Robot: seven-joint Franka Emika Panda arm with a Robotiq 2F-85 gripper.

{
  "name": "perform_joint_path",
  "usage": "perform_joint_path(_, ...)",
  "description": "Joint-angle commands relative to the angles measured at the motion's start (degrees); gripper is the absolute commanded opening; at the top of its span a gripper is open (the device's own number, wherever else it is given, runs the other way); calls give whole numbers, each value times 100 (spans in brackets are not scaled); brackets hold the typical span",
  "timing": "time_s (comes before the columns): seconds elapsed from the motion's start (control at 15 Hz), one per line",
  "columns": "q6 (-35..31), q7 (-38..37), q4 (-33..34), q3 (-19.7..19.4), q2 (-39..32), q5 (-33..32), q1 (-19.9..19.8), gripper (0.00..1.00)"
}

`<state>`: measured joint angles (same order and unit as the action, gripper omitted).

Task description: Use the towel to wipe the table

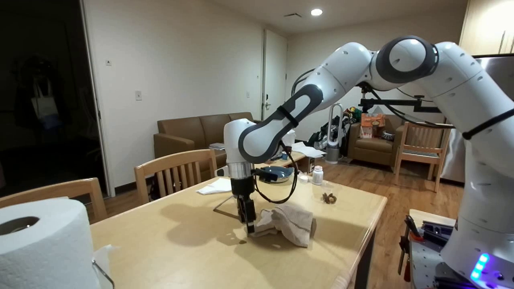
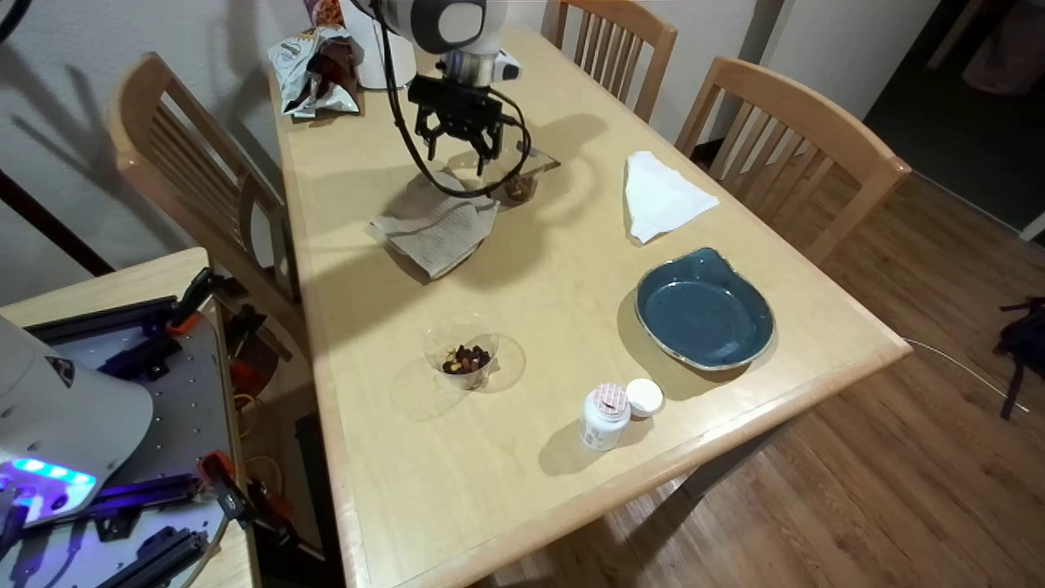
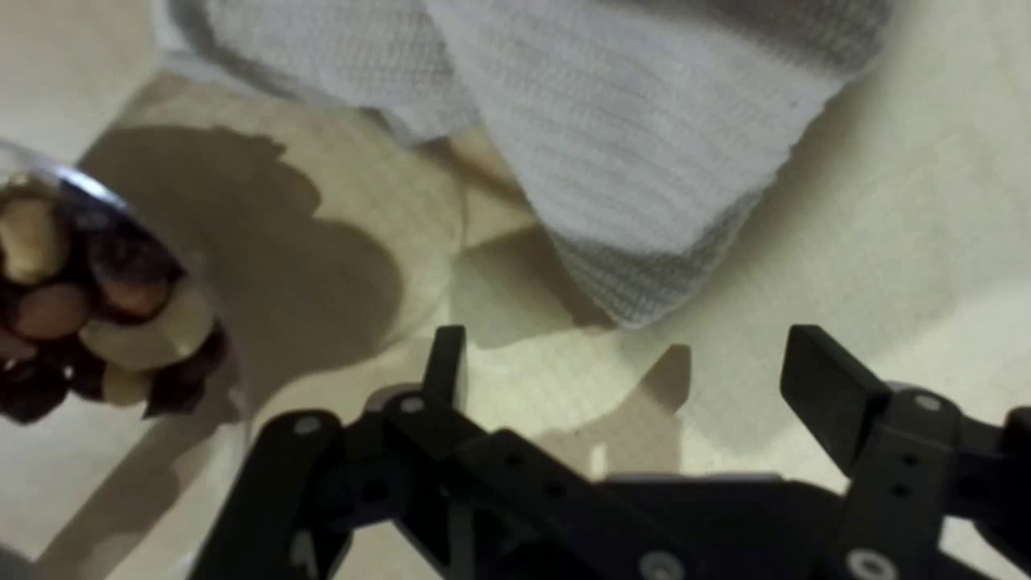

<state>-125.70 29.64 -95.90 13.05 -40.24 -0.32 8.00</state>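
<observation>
Tool (image 3: 630,362): jaws spread wide, nothing gripped, over table (image 2: 571,327). Towel (image 3: 628,161) lies rumpled on table, folded corner pointing toward gap between jaws. Step judged: grasp. Straddle corner, lower almost to surface, pinch several layers. Clear cup of trail mix (image 3: 233,395) just beside tool; mind rim. Towel nearer robot-side edge; wiping room probably best toward blue ceramic dish (image 2: 706,322).

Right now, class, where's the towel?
At top centre in the wrist view, the towel lies on the table beyond the open gripper, right of the cup.
</observation>
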Motion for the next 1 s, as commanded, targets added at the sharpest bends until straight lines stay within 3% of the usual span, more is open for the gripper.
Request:
perform_joint_path(0.0, 748, -174, 663, -141, 0, -610, 283, 100)
perform_joint_path(0.27, 1036, -269, 744, -27, 258, -491, 304, 100)
perform_joint_path(0.53, -32, -1221, -277, 67, 610, 41, 308, 100)
perform_joint_path(0.73, -1186, -1437, -1279, 177, 776, 640, 84, 100)
perform_joint_path(0.8, -608, -1272, -483, 89, 408, 311, 286, 100)
perform_joint_path(0.93, -1028, -1328, -921, 105, 462, 455, 197, 100)
